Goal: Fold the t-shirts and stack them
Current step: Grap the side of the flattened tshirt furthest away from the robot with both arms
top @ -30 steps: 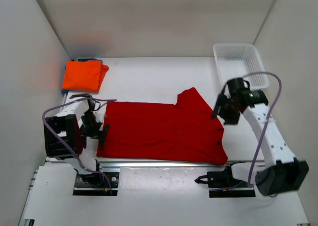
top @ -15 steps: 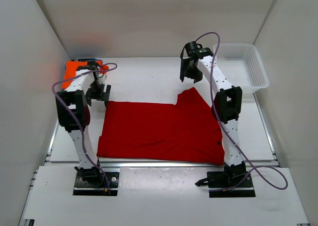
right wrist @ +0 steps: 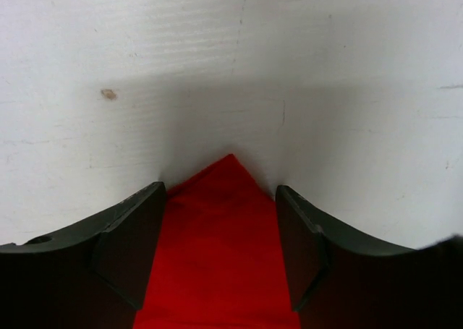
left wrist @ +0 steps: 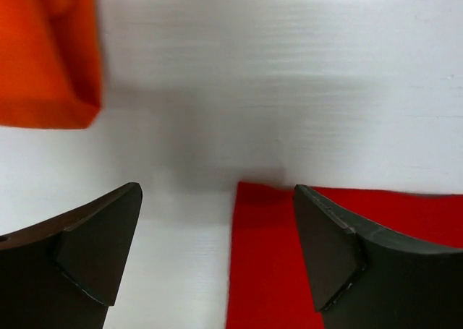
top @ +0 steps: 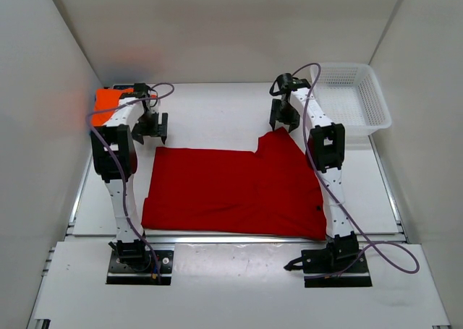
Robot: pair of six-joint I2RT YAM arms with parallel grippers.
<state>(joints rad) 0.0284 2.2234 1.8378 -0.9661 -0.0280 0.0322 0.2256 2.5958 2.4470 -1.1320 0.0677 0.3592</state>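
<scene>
Squarely mid-counter: red t-shirt, spread flat and unfolded, long side running left to right, one pointed flap jutting toward the far side at its right end. Laid out this way, presumably, to offer both pincers a far edge to lift and fold toward the near side. Not yet folded, so judged early in this shirt's turn.

At the far-left corner of the counter, apart from the red cloth: orange t-shirt, already folded into a neat block, likely the stack awaiting the red one. No blue cloth made out with any certainty.

Above the red shirt's far-left corner: left pincer, spread wide, pinching nothing. From its own wrist camera, that corner seen between the two fingers, nearer the right-hand one, bare counter under the other; orange block off to the upper left. Contact with the cloth impossible to tell.

Over the pointed flap at the far right: right pincer, spread partway, fingers either side of the red tip, nothing clamped. Tip centred between them in the wrist view, so seemingly lined up for a pinch.

Further right, at the far-right corner: white lattice basket, standing apart from the shirt.
</scene>
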